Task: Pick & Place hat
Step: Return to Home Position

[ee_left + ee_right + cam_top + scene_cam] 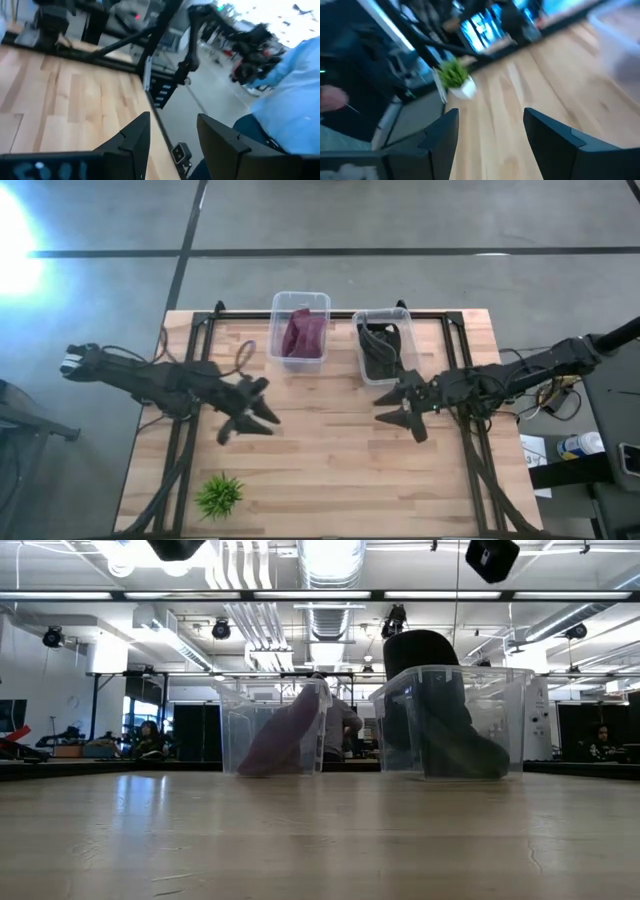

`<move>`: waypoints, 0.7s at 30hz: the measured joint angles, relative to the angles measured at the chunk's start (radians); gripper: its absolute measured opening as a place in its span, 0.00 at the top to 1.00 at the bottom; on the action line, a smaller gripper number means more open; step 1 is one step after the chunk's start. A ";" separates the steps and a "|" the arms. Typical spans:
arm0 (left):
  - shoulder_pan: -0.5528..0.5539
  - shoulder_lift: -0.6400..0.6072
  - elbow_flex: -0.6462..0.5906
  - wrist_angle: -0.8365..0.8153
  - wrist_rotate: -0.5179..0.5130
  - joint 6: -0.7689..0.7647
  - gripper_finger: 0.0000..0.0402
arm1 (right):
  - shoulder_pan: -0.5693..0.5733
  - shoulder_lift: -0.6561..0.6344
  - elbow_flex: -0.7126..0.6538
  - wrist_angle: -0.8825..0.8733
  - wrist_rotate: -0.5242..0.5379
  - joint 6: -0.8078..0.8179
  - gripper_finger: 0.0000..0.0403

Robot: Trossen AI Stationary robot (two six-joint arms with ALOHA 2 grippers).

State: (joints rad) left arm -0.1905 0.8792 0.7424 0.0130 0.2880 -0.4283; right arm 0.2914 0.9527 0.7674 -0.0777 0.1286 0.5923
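Note:
Two clear bins stand at the table's far middle. The left bin [300, 330] holds a maroon hat [303, 333], which leans against the bin wall in the low view [280, 738]. The right bin [385, 345] holds a black hat [380, 347] whose crown rises above the rim [425, 650]. My left gripper [250, 429] hangs open over the bare wood, near of the left bin, and its fingers stand apart in its wrist view [172, 137]. My right gripper [400, 427] is open too [490, 137], near of the right bin. Neither holds anything.
A small green plant in a white pot [220, 495] stands near the table's near-left corner and also shows in the right wrist view [455, 77]. Bare wood [330, 450] lies between and in front of the grippers. A person in light blue [295, 100] is beyond the table edge.

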 joint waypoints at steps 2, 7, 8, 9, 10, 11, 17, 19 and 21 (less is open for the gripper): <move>0.000 -0.084 -0.087 0.050 -0.001 0.008 0.61 | 0.005 -0.010 -0.043 0.114 -0.005 -0.068 0.46; 0.001 -0.263 -0.281 0.184 -0.025 -0.048 0.61 | -0.004 -0.056 -0.094 0.202 0.002 -0.172 0.46; 0.001 -0.294 -0.315 0.210 -0.025 -0.052 0.61 | -0.012 -0.070 -0.104 0.195 0.002 -0.178 0.46; 0.001 -0.325 -0.348 0.227 -0.023 -0.053 0.61 | -0.019 -0.085 -0.114 0.187 0.002 -0.180 0.46; 0.001 -0.354 -0.378 0.239 -0.023 -0.057 0.61 | -0.029 -0.102 -0.128 0.187 0.002 -0.180 0.46; 0.001 -0.384 -0.408 0.256 -0.022 -0.058 0.61 | -0.039 -0.121 -0.145 0.187 0.002 -0.177 0.46; 0.001 -0.553 -0.542 0.279 -0.020 -0.062 0.61 | -0.085 -0.227 -0.269 0.188 0.005 -0.103 0.46; 0.001 -0.603 -0.581 0.279 -0.021 -0.057 0.61 | -0.090 -0.261 -0.317 0.186 0.010 -0.074 0.46; 0.001 -0.651 -0.619 0.277 -0.036 -0.041 0.61 | -0.090 -0.289 -0.360 0.189 0.040 -0.052 0.46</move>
State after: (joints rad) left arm -0.1894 0.2279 0.1233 0.2895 0.2519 -0.4696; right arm 0.2016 0.6637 0.4076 0.1109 0.1682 0.5407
